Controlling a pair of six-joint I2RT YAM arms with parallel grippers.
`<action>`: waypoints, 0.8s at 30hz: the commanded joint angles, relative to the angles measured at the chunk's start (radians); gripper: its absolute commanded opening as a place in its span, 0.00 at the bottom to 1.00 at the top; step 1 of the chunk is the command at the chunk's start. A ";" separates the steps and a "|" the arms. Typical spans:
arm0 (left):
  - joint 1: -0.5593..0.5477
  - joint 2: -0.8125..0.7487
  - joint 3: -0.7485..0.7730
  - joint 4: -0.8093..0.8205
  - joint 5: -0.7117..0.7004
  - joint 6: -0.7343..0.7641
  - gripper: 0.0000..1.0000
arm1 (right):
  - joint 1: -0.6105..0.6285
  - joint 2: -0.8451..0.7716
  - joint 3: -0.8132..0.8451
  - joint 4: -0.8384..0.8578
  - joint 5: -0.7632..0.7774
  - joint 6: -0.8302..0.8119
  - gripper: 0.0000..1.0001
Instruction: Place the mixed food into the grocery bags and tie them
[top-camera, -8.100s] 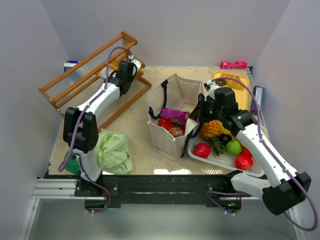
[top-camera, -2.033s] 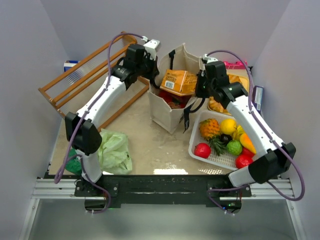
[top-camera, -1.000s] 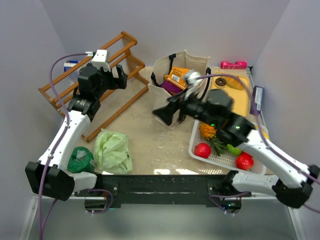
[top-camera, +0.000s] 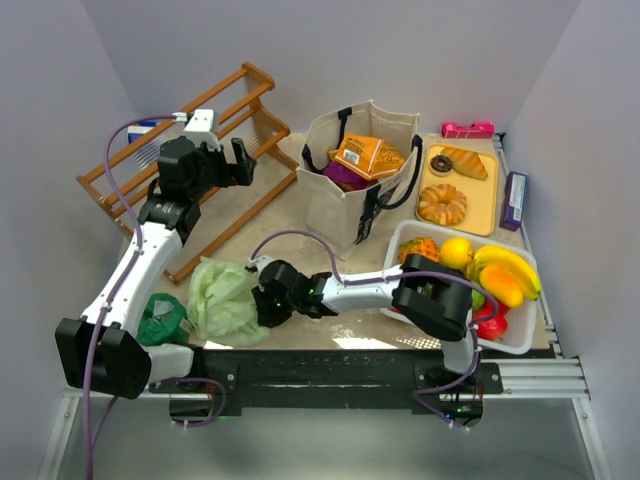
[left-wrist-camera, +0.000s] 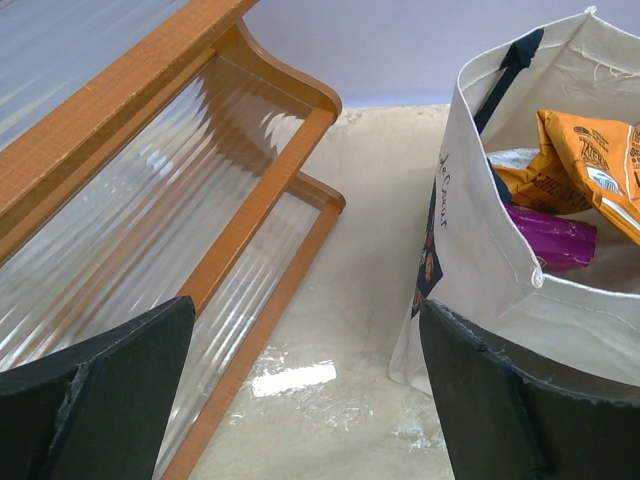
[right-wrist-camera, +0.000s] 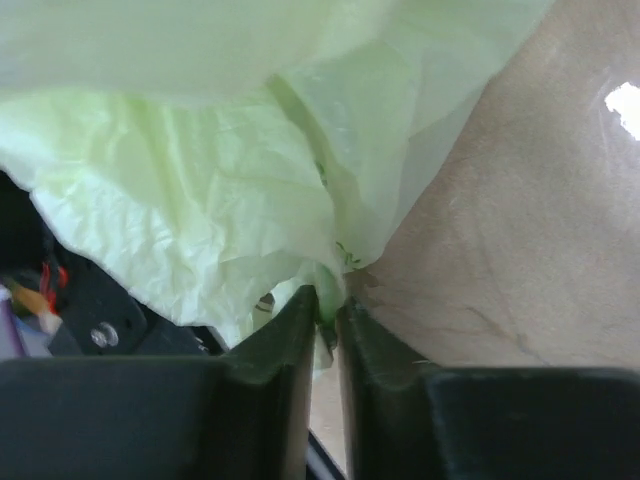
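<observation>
The pale green plastic bag (top-camera: 222, 300) lies crumpled near the table's front left. My right gripper (top-camera: 263, 300) reaches low across the table and is shut on a fold of the bag's edge (right-wrist-camera: 328, 290). The beige canvas tote (top-camera: 345, 205) stands upright at centre back, with an orange packet (top-camera: 363, 156) and a purple packet (top-camera: 341, 178) showing at its mouth. My left gripper (top-camera: 232, 160) hangs open and empty above the rack, left of the tote (left-wrist-camera: 480, 270). A yellow banana (top-camera: 507, 264) lies in the basket.
A wooden rack (top-camera: 190, 140) slants along the back left. The white mesh basket (top-camera: 515, 338) of toy fruit sits front right, with a yellow tray (top-camera: 490, 200) of donuts and bread behind it. A dark green bundle (top-camera: 160, 318) lies left of the plastic bag.
My right arm has swung down from beside the tote to the front left, and its jaws have closed on the plastic bag's edge. The left arm has risen and opened its gripper.
</observation>
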 joint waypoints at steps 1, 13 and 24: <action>-0.001 -0.006 -0.001 0.043 0.011 -0.006 1.00 | 0.003 -0.075 0.064 -0.050 0.153 -0.041 0.03; -0.007 -0.075 -0.087 -0.012 0.162 0.097 1.00 | -0.258 -0.359 -0.105 -0.361 0.249 -0.173 0.62; -0.012 -0.223 -0.323 -0.028 0.279 -0.013 1.00 | -0.247 -0.566 0.005 -0.388 0.247 -0.177 0.93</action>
